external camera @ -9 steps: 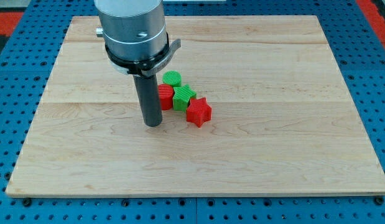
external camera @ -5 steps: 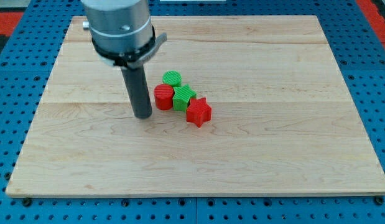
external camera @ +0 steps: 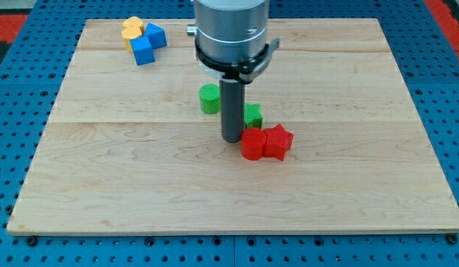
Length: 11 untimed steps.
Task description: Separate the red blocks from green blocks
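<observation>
There is no claw here to open or shut, only my tip (external camera: 231,139), holding nothing, resting on the bench (external camera: 103,185). The red cylinder (external camera: 252,144) sits just to its right, touching the red star (external camera: 278,142) beyond. A green block (external camera: 252,116), half hidden, lies just behind the tip to the right; the green cylinder (external camera: 210,99) stands behind to the left. They look light, hard and easy to slide, likely to spin if struck off-centre, so push squarely on a flat side.
</observation>
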Each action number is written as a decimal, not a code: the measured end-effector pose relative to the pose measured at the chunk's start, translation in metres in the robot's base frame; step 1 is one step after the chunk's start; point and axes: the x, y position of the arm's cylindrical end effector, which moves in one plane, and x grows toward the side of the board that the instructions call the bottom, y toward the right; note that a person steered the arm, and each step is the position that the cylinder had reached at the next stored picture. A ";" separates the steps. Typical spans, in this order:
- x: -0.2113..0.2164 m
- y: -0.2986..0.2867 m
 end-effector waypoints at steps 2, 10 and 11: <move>0.012 0.077; 0.095 0.010; 0.074 0.069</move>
